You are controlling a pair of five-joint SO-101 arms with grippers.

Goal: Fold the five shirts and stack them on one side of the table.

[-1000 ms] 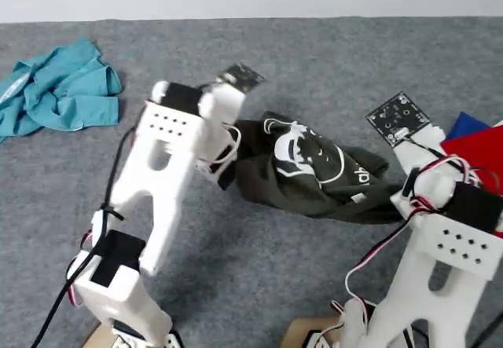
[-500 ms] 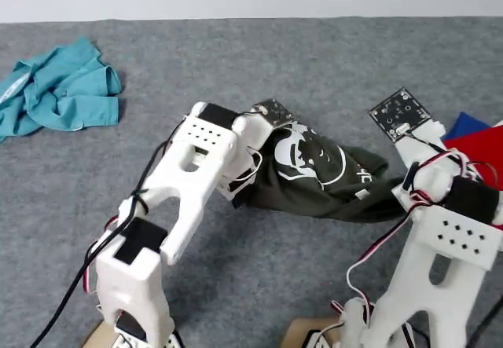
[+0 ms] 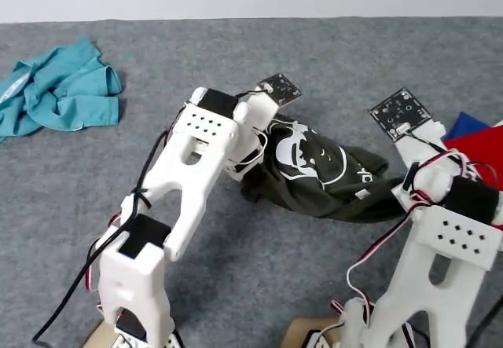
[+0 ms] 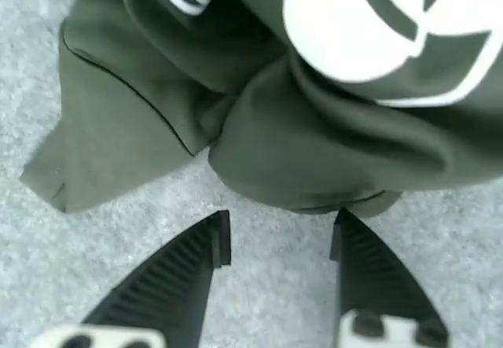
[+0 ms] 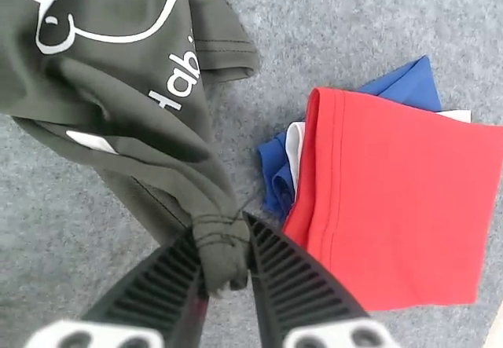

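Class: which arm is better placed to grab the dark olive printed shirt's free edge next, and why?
Left, probably: the left gripper is open beside the dark olive printed shirt; the right gripper is shut on its corner.

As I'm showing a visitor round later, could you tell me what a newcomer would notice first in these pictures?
The dark green shirt with its white print lies bunched mid-table, the right gripper shut on one twisted end and the left gripper open just short of its opposite edge. A folded red shirt lies on a blue shirt beside the right arm; a crumpled teal shirt sits far left.
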